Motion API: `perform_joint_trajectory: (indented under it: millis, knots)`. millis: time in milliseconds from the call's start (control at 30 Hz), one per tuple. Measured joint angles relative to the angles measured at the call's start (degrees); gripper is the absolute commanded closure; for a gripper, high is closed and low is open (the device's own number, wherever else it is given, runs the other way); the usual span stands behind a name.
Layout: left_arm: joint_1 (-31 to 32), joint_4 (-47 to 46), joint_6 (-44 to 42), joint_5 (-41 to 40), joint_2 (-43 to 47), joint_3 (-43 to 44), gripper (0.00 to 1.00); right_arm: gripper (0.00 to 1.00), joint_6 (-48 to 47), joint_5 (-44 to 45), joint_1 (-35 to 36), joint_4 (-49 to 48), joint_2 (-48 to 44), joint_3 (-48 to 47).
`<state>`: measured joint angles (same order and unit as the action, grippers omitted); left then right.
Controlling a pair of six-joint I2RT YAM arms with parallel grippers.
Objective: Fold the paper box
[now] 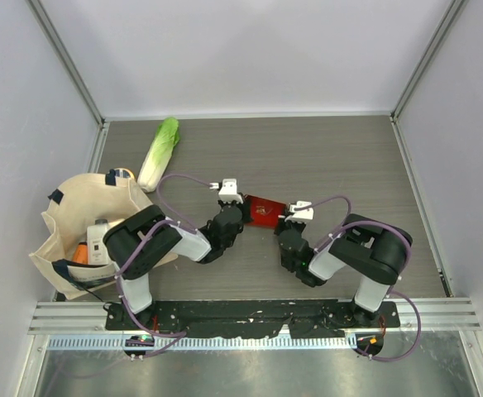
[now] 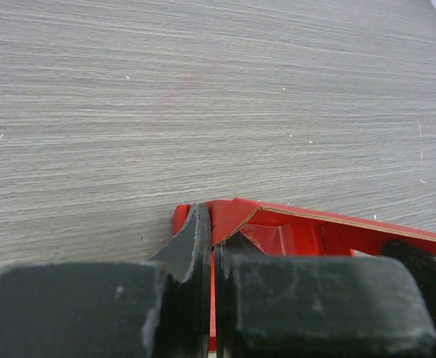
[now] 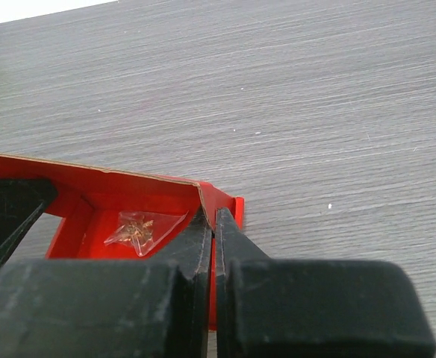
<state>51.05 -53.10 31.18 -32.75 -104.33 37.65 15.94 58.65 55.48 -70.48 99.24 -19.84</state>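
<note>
The red paper box (image 1: 266,212) lies open-topped on the table's middle, between my two grippers. My left gripper (image 1: 243,211) is shut on the box's left wall, a thin red edge pinched between its fingers (image 2: 195,246). In the left wrist view the box (image 2: 300,231) stretches away to the right. My right gripper (image 1: 287,217) is shut on the opposite end wall; in the right wrist view the box (image 3: 128,198) extends left from the gripper (image 3: 212,218). A small clear plastic packet (image 3: 136,227) lies inside the box.
A beige tote bag (image 1: 76,219) holding several items sits at the left, close to the left arm. A green cabbage (image 1: 159,153) lies behind it. White walls ring the wood-grain table (image 1: 349,157); a metal rail (image 1: 258,318) runs along the near edge.
</note>
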Motion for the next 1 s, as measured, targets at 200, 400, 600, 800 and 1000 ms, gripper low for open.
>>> perform_joint_trajectory:
  millis: [200,400,600,800,1000]
  knots:
    - [0.6,-3.8,-0.7,-0.5,-0.3,-2.0,1.0,0.86,-2.1,0.7,1.6,-5.9,1.9,1.7]
    - [1.1,-5.7,-1.4,-2.2,-0.9,-2.7,1.0,0.74,-0.8,0.9,1.9,-2.5,-0.7,2.3]
    - [1.4,-8.1,-1.3,-3.9,-1.3,-4.1,1.0,0.52,4.3,-0.2,1.9,14.1,-8.7,2.3]
    - [2.2,-9.3,-2.0,-5.1,-1.9,-4.2,1.0,0.36,14.1,-4.6,2.6,39.1,-22.8,0.5]
    - [2.8,-9.2,-4.0,-5.7,-1.9,-4.1,1.0,0.3,18.4,-20.6,-3.2,62.6,-41.4,-4.7]
